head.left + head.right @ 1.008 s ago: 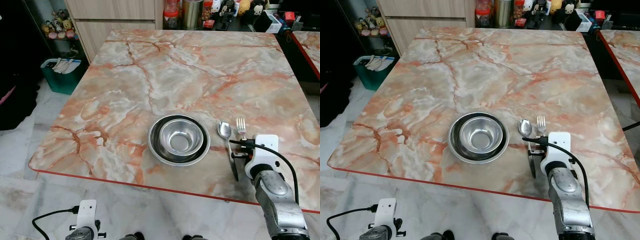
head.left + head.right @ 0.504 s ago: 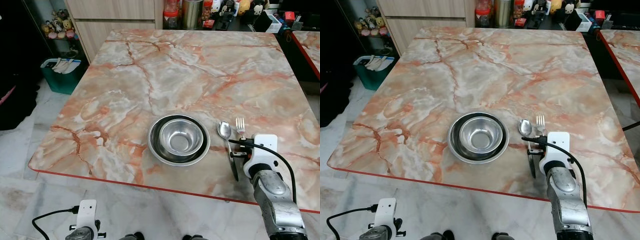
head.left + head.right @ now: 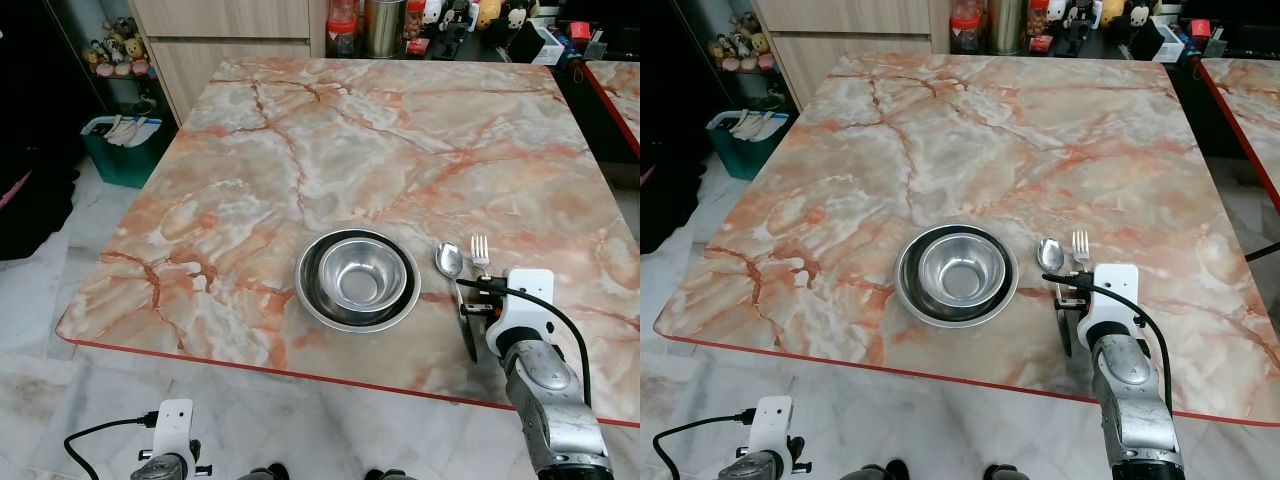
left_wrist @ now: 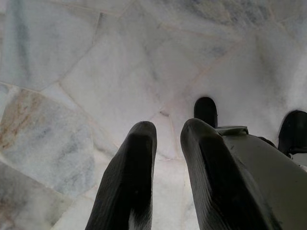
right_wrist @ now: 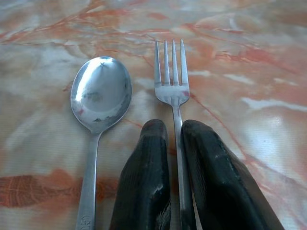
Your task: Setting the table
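The marble table [image 3: 330, 150] is bare from the bowls [image 3: 357, 279] up to the far edge, at 12 o'clock, so a gripper passes freely there. At 3 o'clock from the bowls, the spoon [image 3: 449, 262] and fork [image 3: 481, 250] lie close together, leaving only a narrow gap. Jars [image 3: 382, 25] crowd beyond the far edge.

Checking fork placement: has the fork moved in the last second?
No. The fork lies beside the spoon, right of the bowl, as before.
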